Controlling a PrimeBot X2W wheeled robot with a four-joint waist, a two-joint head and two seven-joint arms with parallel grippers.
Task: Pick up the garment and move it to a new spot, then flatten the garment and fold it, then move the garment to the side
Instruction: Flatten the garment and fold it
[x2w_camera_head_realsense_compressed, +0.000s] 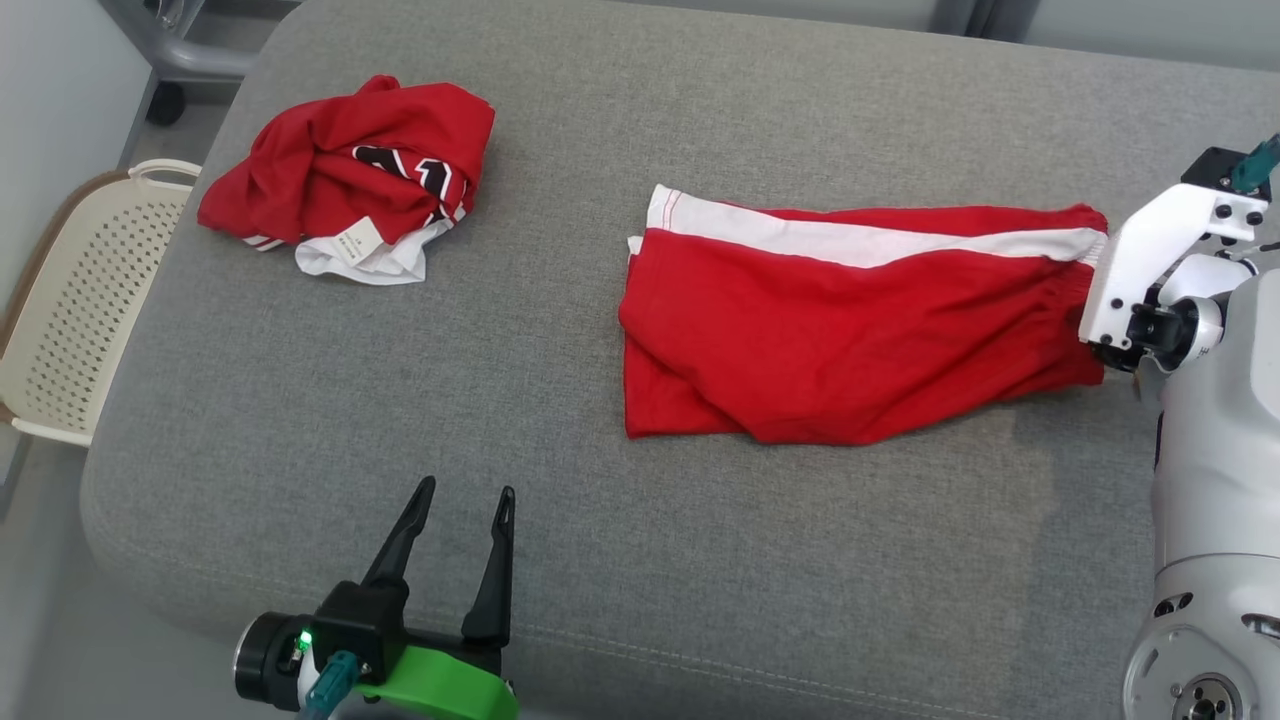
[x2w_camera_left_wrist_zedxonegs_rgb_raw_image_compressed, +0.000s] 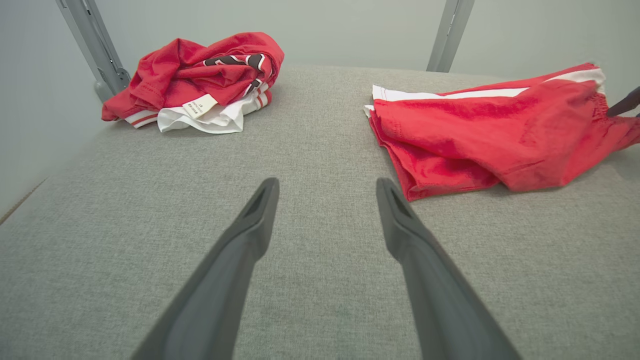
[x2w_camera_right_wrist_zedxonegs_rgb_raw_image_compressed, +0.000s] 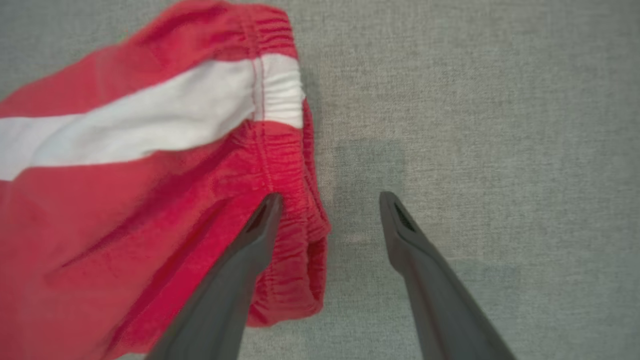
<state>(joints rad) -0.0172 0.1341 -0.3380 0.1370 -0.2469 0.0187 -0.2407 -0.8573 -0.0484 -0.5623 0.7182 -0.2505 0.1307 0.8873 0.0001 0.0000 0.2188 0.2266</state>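
Both jaws wide, shorts (x2w_camera_head_realsense_compressed: 840, 330) waistband edge between right jaws, far from left jaws

**Even light, one soft view**

Bright, diffuse light throughout, with no glare. In the right wrist view the red shorts (x2w_camera_right_wrist_zedxonegs_rgb_raw_image_compressed: 150, 200) are smeared with blur, and a faint squarish shadow lies on the grey bench (x2w_camera_right_wrist_zedxonegs_rgb_raw_image_compressed: 500, 125) beside them. The left wrist view splays the metal posts (x2w_camera_left_wrist_zedxonegs_rgb_raw_image_compressed: 95, 47) outward.
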